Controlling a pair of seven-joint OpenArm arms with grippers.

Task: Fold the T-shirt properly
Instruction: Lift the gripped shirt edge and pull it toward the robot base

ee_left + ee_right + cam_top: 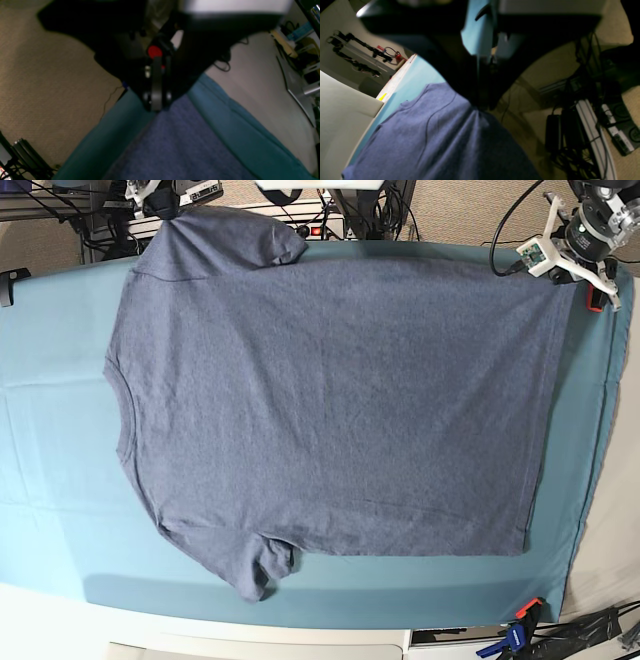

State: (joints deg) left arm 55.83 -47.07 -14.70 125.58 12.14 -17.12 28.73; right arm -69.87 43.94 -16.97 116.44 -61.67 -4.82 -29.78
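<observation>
T-shirt (pixel 330 400) held up by its far side over teal tabletop (pixel 50 430), plain side up, neck toward base view's left, hem toward right. Left tool (pixel 157 105) clenched on a far hem corner above the tabletop edge. Right tool (pixel 480 106) clenched on the far sleeve, fabric bunched at its tips.

The base view is bright and evenly lit from above, sharp across the T-shirt (pixel 330 400) and the teal surface (pixel 60 480), with only a soft shadow band below the shirt's lower edge at 6 o'clock. Both wrist views are dim and soft. In the left wrist view the left gripper (pixel 156 100) is a near-black blur at 12 o'clock. In the right wrist view the right gripper (pixel 480 100) is a black silhouette, and the floor at 3 o'clock lies partly in shadow.
</observation>
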